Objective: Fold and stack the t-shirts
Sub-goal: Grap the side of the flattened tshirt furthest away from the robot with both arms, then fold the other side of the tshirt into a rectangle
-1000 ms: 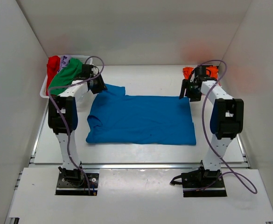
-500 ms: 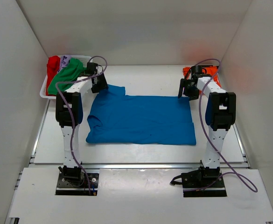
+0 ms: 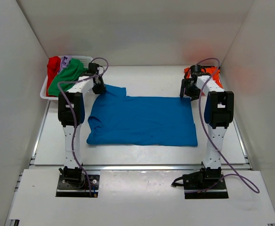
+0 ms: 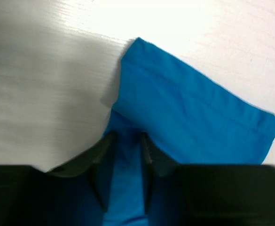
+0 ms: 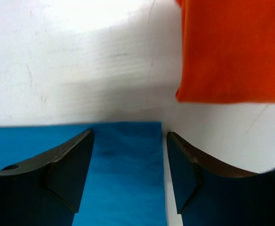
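Note:
A blue t-shirt (image 3: 142, 120) lies spread flat in the middle of the table, with its far left sleeve (image 4: 193, 117) folded over. My left gripper (image 3: 99, 88) sits low at that far left corner, its jaws drawn close with a ridge of blue cloth pinched between them (image 4: 127, 139). My right gripper (image 3: 186, 92) is open, its jaws astride the shirt's far right corner (image 5: 123, 174), the cloth lying flat between them. A folded orange t-shirt (image 3: 212, 71) lies just beyond it and fills the upper right of the right wrist view (image 5: 231, 47).
A white slatted basket (image 3: 44, 92) stands at the far left, holding a green t-shirt (image 3: 64, 77), a red one (image 3: 53, 66) and a pale lilac one (image 3: 65, 60). White walls close in the table on three sides.
Both arms have stretched further away from their bases and lowered onto the blue t-shirt's far corners. The shirt itself has not moved.

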